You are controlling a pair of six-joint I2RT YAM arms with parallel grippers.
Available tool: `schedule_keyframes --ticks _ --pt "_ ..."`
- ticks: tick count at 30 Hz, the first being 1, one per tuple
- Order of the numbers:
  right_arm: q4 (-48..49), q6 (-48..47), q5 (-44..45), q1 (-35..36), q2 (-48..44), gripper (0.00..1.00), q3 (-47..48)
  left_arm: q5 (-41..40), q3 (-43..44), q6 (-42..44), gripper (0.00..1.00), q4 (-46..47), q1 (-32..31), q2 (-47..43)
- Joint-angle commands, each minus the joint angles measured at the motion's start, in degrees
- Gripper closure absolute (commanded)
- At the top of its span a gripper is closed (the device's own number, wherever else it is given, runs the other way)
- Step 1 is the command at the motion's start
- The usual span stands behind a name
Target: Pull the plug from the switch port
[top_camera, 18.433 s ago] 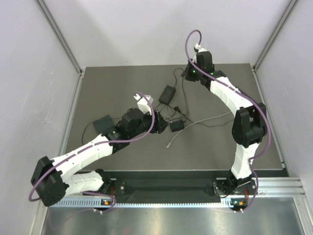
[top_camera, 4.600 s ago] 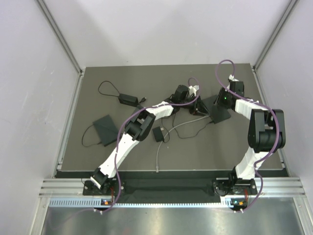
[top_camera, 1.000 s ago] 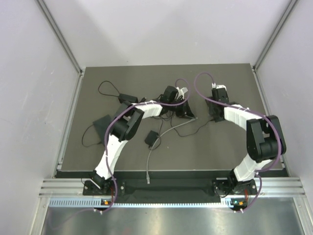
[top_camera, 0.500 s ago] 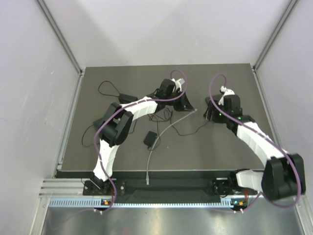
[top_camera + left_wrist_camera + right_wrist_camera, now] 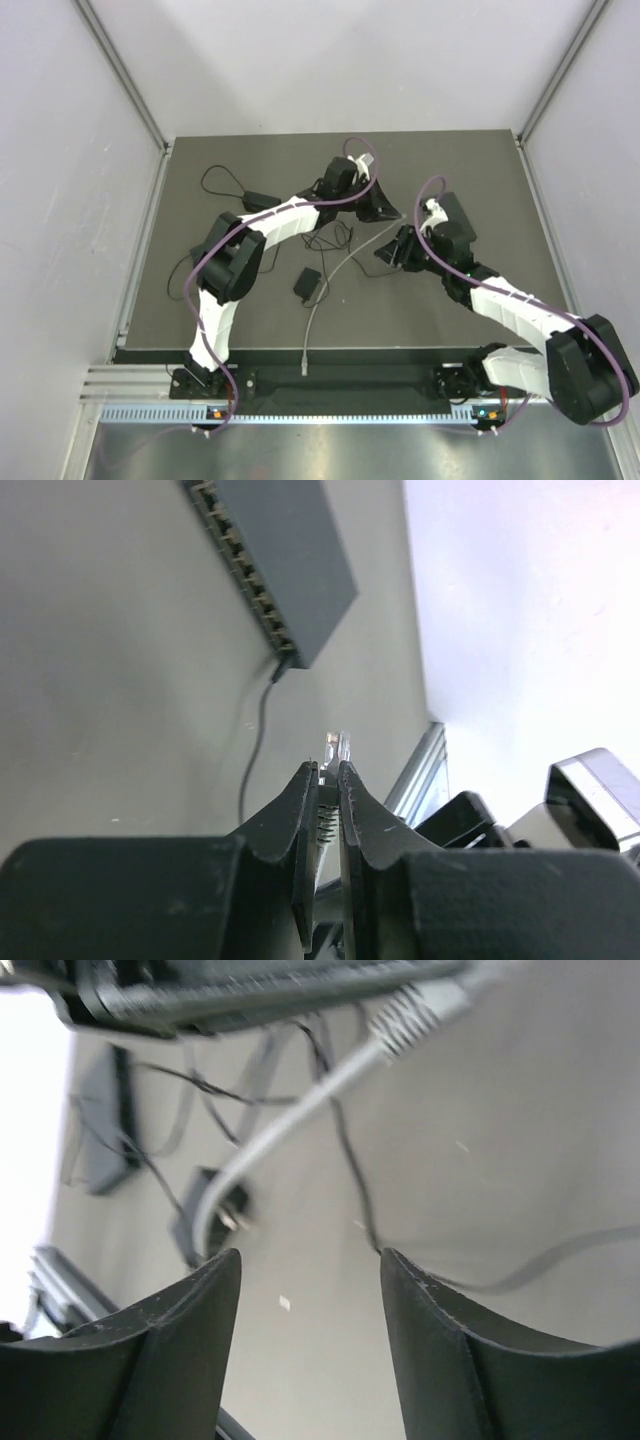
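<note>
The left gripper (image 5: pixel 328 770) has its fingers pressed together on the plug (image 5: pixel 339 748). They pinch it just behind its clear tip, which pokes out past the fingertips into open air. The plug touches nothing else. Beyond it in the left wrist view the switch (image 5: pixel 270 560) lies flat on the table (image 5: pixel 100 680), its row of ports facing the camera and apart from the plug. The only lead visibly seated in the switch is a thin black lead (image 5: pixel 255 740) at its near end. From the pinch, the grey cable (image 5: pixel 330 285) trails down the table toward the arms' bases. The right gripper (image 5: pixel 308 1260) hangs over this cable with its fingers spread and nothing between them. By the look of it, the pull itself is done and the work stands at its closing step. The next move calls for closing the right gripper on the cable near the plug, in the air, then parting the left fingers to let go.
</note>
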Motion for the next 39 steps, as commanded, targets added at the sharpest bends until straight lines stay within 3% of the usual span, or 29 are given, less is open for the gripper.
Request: schedule_keyframes --ticks 1,10,17,21,23,25,28,29,31,35,39 --pt "12.5 5.2 1.8 2.4 1.1 0.43 0.2 -0.4 -0.7 -1.2 1.00 4.2 -0.6 -4.7" --pt "21.2 8.2 3.5 5.9 8.4 0.47 2.2 0.8 -1.4 -2.4 1.00 5.4 -1.7 -4.5" --pt "25.5 9.8 9.8 8.2 11.4 0.57 1.3 0.8 -1.9 -4.1 1.00 7.2 -1.8 -5.0" --pt "24.9 11.2 11.9 9.0 11.2 0.77 1.0 0.7 -1.9 -3.6 1.00 6.3 -1.8 -5.2" --pt "25.1 11.3 12.4 9.4 9.9 0.80 -0.2 0.0 -1.6 -2.7 1.00 5.0 -1.7 -5.4" --pt "23.9 11.3 13.1 9.6 8.5 0.98 -1.2 -0.3 -1.4 -1.8 1.00 4.1 -1.4 -5.4" --pt "19.1 10.0 14.3 9.6 4.3 1.00 -2.3 0.4 -1.8 -1.0 1.00 3.2 0.3 -5.7" --pt "17.1 9.7 14.6 9.6 1.4 1.00 -2.8 0.6 -2.3 -0.9 0.96 3.5 0.9 -6.1" --pt "12.3 8.6 16.7 9.6 -1.8 1.00 -3.2 1.0 -4.0 -0.9 0.76 4.3 2.2 -7.6" --pt "1.7 5.3 21.1 9.6 -12.4 1.00 -1.5 -0.5 -4.7 2.5 0.48 0.5 3.2 -10.5" --pt "-12.7 -0.7 26.5 9.3 -17.9 1.00 4.8 -2.2 -5.6 7.1 0.46 -3.0 5.0 -13.8"
